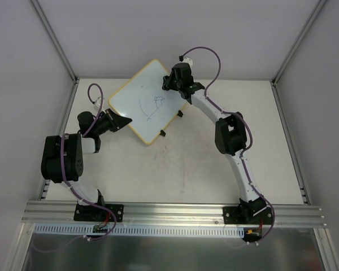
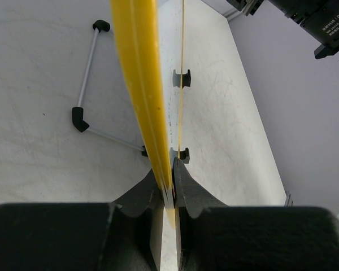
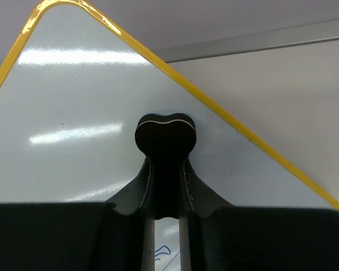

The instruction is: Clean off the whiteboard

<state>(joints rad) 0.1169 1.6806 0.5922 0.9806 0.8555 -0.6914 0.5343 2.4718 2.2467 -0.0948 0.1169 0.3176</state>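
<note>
The whiteboard (image 1: 141, 96), white with a yellow frame, lies tilted at the back of the table and carries thin pen scribbles (image 1: 152, 105). My left gripper (image 1: 123, 122) is shut on its near-left edge. In the left wrist view the yellow frame (image 2: 138, 73) runs edge-on into the left gripper (image 2: 170, 189). My right gripper (image 1: 168, 86) hovers over the board's right part, shut on a dark rounded eraser (image 3: 165, 132) that rests against the white surface (image 3: 73, 113). Between the right gripper's (image 3: 165, 169) fingers, blue scribbles (image 3: 165, 255) show.
Two black clip feet (image 2: 181, 78) sit on the board's near-right edge. A thin metal rod with black joints shows beneath the board. Grey walls and metal posts (image 1: 56, 39) enclose the table at the back and sides.
</note>
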